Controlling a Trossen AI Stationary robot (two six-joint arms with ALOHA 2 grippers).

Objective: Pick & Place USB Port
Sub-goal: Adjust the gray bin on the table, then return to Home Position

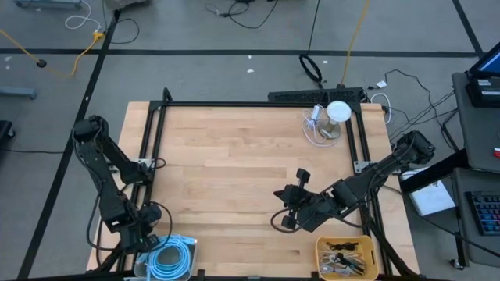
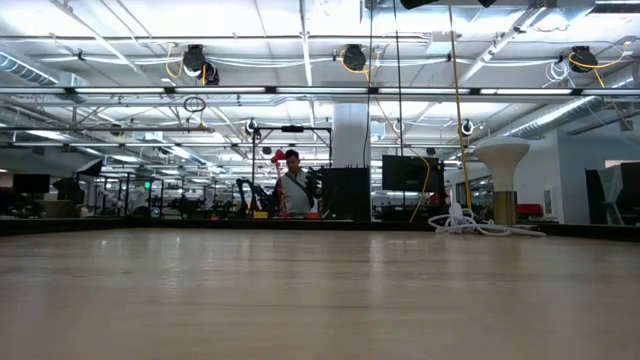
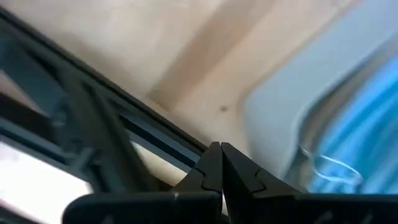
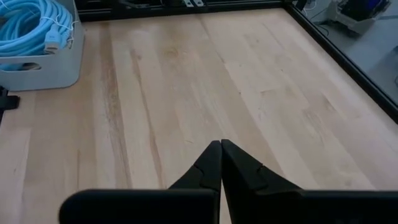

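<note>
Wooden surface [image 1: 234, 172] from above: right claw [image 1: 286, 208] hovers over its near right part, beside a yellow bin [image 1: 346, 257] of small parts. Left claw [image 1: 148, 248] is moving by the cable bin [image 1: 170, 257]. Both wrist views show claws clenched, empty. USB port: cannot tell which item.

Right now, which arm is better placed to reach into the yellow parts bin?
Right. The right gripper is over the table just beside the yellow bin. The left gripper is moving at the opposite corner by the blue cable bin.
</note>
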